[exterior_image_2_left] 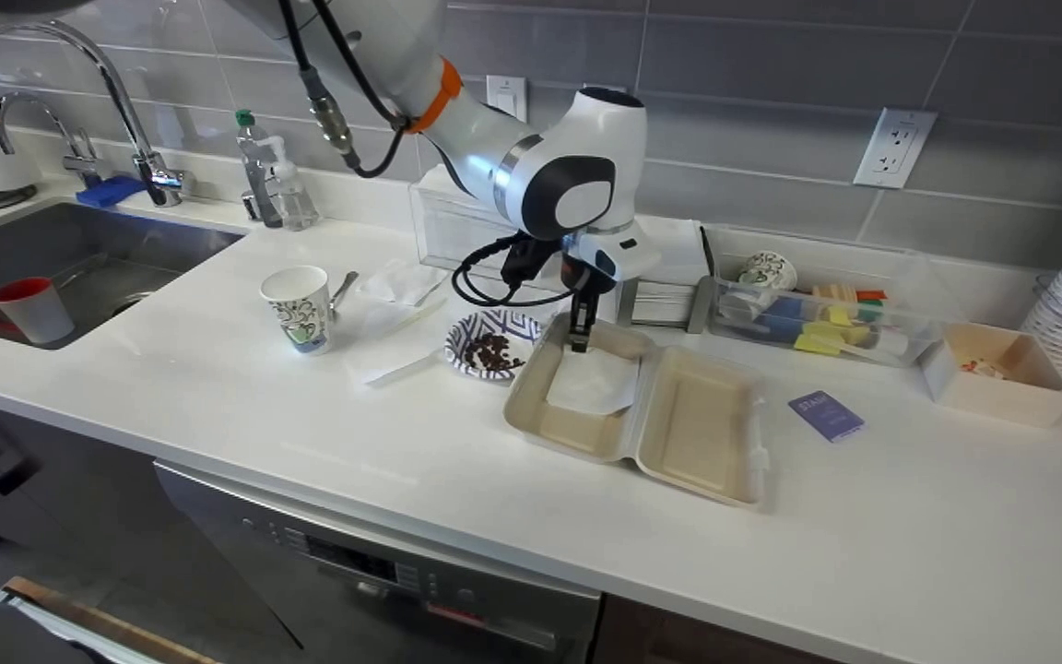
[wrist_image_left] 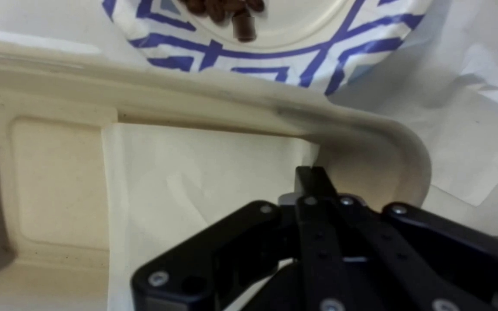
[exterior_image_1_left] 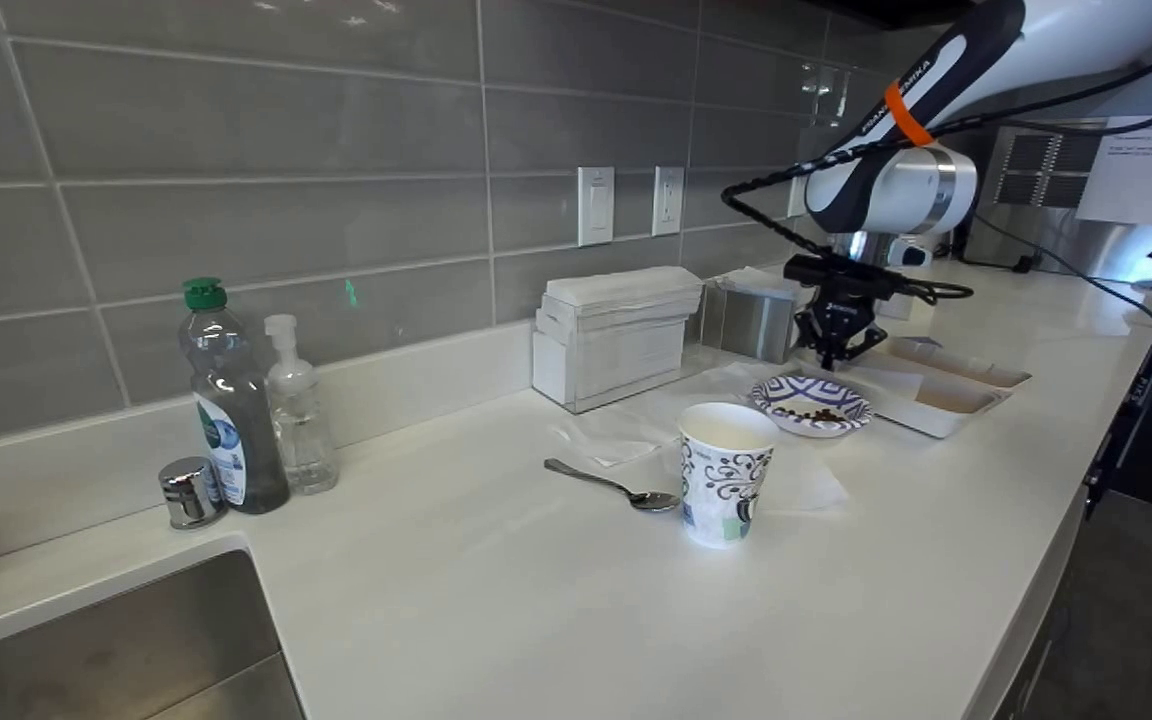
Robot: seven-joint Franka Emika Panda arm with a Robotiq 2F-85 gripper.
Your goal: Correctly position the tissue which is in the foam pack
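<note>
Gripper [wrist_image_left: 311, 170], closed, hides some tissue [wrist_image_left: 154, 168] in the foam pack [wrist_image_left: 59, 181], any pinch unclear; wrist view crops the neighbouring bowl [wrist_image_left: 275, 58].

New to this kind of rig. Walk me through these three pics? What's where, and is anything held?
You're looking at one robot arm; its black tool does the grasping. Two pictures come from cameras standing apart from the robot. The close-up comes from a camera on its wrist, looking down past the tool. On the counter lies an open pack with a white tissue in one half. Next to the pack is a patterned dish of brown beans; further off stands a cup with a spoon beside it. The tool looks shut, its tip at the tissue's edge; whether it pinches the tissue, I can't tell.
</note>
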